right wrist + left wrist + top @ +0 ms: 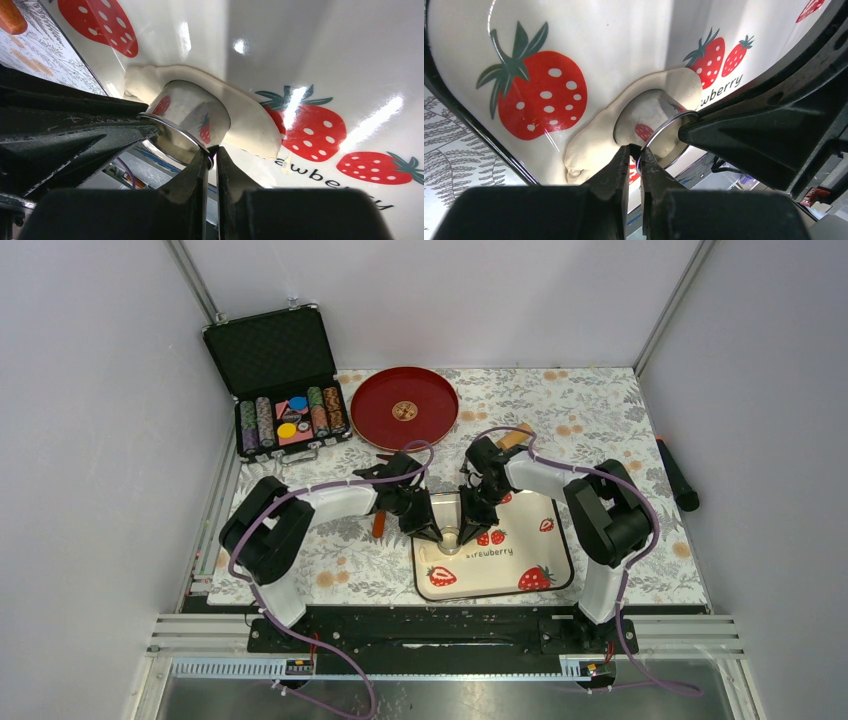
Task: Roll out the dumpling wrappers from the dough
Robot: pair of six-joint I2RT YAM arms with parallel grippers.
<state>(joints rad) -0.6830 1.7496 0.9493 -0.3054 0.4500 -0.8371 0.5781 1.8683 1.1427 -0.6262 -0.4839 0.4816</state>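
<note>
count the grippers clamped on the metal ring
2. The left gripper pinches one side of the ring at its rim, and the right gripper pinches the opposite side. The ring stands on the dough on the tray. Neither is hidden.

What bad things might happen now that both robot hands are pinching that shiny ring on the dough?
1. The left gripper and right gripper each pinch only the thin rim of the shiny round metal ring cutter; it may slip or tip.
2. The soft pale-cream dough sheet might stick inside and lift off the white strawberry-printed tray.
3. The cutter seems to sit near the dough's edge, so the cut piece may not be fully round.
</note>
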